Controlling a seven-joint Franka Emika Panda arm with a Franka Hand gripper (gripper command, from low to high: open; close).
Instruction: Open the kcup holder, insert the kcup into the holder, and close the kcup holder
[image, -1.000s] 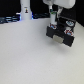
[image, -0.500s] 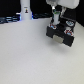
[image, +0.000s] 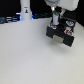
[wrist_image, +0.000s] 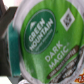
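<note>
**Cup over the holder: a crooked entry is the risk**

The gripper (image: 54, 23) is hanging directly above the kcup holder (image: 61, 34), the black boxy unit sitting toward the exterior view's right on the white table (image: 25, 55). In the wrist view the kcup (wrist_image: 44, 42) is filling nearly the whole picture, its green printed lid facing the camera, so it is sitting right at the fingers. The jaws themselves are mostly hidden behind it, so I cannot tell how wide they are standing or whether they are actually clamping the cup, though it looks carried.

The exterior view is too coarse to show whether the holder is standing open or which slot lies beneath the cup. That is the hazard: if the cup is coming down off-centre or tilted, its rim is likely catching the slot's edge and jamming, or slipping sideways out of the fingers. A white bottle-shaped object (image: 24, 9) is standing well apart, posing no trouble.
</note>
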